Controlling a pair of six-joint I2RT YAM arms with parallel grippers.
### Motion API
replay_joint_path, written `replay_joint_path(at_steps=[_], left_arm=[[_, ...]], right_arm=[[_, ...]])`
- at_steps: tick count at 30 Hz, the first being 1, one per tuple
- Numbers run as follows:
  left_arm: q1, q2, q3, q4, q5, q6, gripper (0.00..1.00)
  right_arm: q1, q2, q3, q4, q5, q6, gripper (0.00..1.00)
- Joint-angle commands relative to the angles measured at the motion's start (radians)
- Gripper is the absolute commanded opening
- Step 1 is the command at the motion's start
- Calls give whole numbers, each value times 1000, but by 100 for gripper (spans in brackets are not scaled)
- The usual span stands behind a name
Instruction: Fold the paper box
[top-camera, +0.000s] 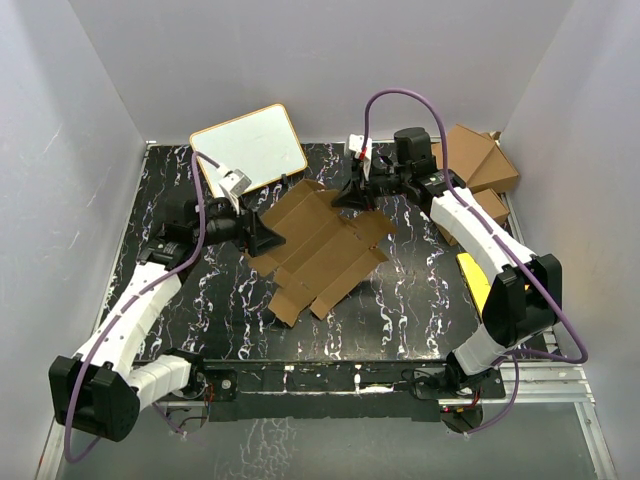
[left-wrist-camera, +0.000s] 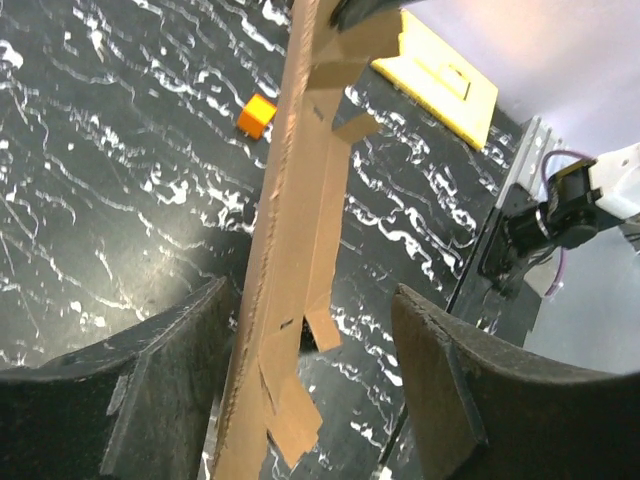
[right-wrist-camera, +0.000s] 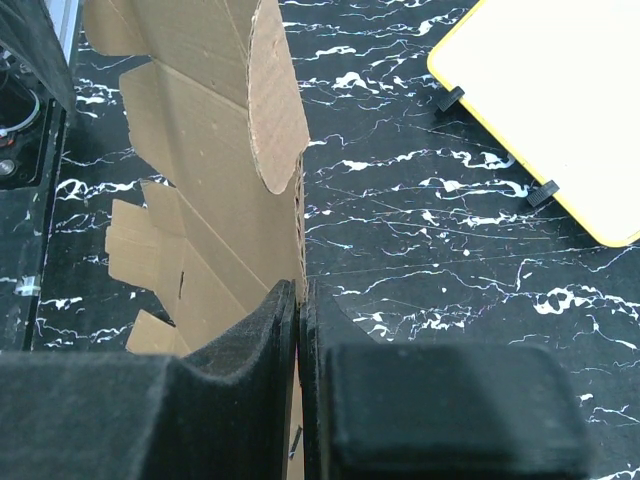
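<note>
Top view, read from left to right: a booth of 3 pale grey walls (top-camera: 320, 60) encloses a table (top-camera: 400, 320) with a glossy black top veined in white. A metal rail runs along the table's near edge. The left arm reaches in from the near left corner. The left gripper (top-camera: 265, 238) is at the left edge of the paper box (top-camera: 325, 250). In the left wrist view its 2 fingers (left-wrist-camera: 170, 380) stand apart, with the cardboard edge passing between them unclamped. A small orange block (left-wrist-camera: 257, 115) lies on the black surface beyond. A white board (top-camera: 248, 145) with a light rim lies at the far left of the table, behind that gripper. The paper box, a brown die-cut sheet with tabs and creases, is spread at the table's centre, and part of it is raised off the surface. The right gripper (top-camera: 352, 197) meets its far edge. In the right wrist view its jaws are pressed together on the cardboard. Brown cartons (top-camera: 478, 160) sit at the far right corner. A yellow sheet (top-camera: 474, 275) lies near them, beside the right arm.
</note>
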Motion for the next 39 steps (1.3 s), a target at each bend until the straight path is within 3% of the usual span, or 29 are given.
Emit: replay_joint_path(at_steps=[1,4,7,13,19,21,25,30,33,35,38,39], left_arm=[[1,13,46,-156,-47,116,62],[1,24,54,-183,-60,142,53],[1,35,59,-188,-63,145,36],[1,43,73,-188,-55,151,30],[2,50,105,-221,-47,177,12],[4,53,112,-232,-44,181,11],[7,52,120,-245,-52,183,26],[9,51,119,-253,-45,188,27],[11,64,120,-253,-22,190,20],[10,72,120,-251,-7,190,2],[12,78,121,-245,10,190,0],[11,77,122,-244,6,190,0]], right_arm=[[-5,-42,13,36,-22,-12,8],[-5,-43,12,36,-27,-10,8],[-5,-40,13,36,-27,-9,8],[-5,-41,12,37,-32,-9,8],[-5,-40,11,34,-37,-8,8],[-5,-39,11,34,-38,-8,8],[-6,-39,11,34,-37,-8,8],[-5,-39,13,32,-41,-8,8],[-5,-35,14,31,-47,-8,8],[-5,-35,16,30,-50,-6,8],[-5,-34,13,30,-46,6,10],[-6,-35,13,30,-41,13,17]])
